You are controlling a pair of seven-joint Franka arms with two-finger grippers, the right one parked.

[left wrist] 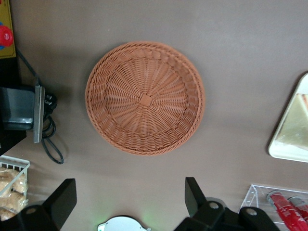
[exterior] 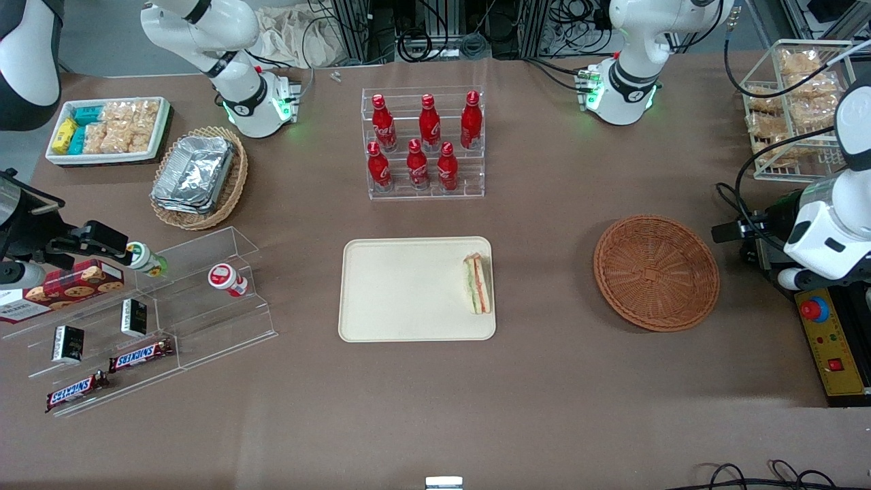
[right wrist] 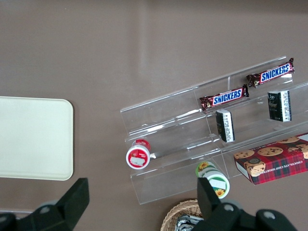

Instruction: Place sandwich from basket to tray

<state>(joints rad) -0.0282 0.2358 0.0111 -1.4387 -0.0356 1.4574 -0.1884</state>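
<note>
The sandwich (exterior: 478, 283) lies on the cream tray (exterior: 401, 292), close to the tray edge that faces the basket, its green and orange filling showing. The reddish-brown wicker basket (exterior: 656, 272) sits empty beside the tray, toward the working arm's end of the table. My gripper (exterior: 738, 230) hangs above the table just outside the basket's rim, at the working arm's end. In the left wrist view the gripper (left wrist: 129, 195) is open, its black fingers (left wrist: 195, 192) wide apart with nothing between them, and the basket (left wrist: 144, 98) and a corner of the tray (left wrist: 291, 134) lie below.
A clear rack of red bottles (exterior: 425, 143) stands farther from the camera than the tray. A wire rack of snack bags (exterior: 796, 109) and a yellow control box (exterior: 833, 340) flank the working arm. A tan basket of foil containers (exterior: 199, 177) and acrylic snack shelves (exterior: 136, 320) lie toward the parked arm's end.
</note>
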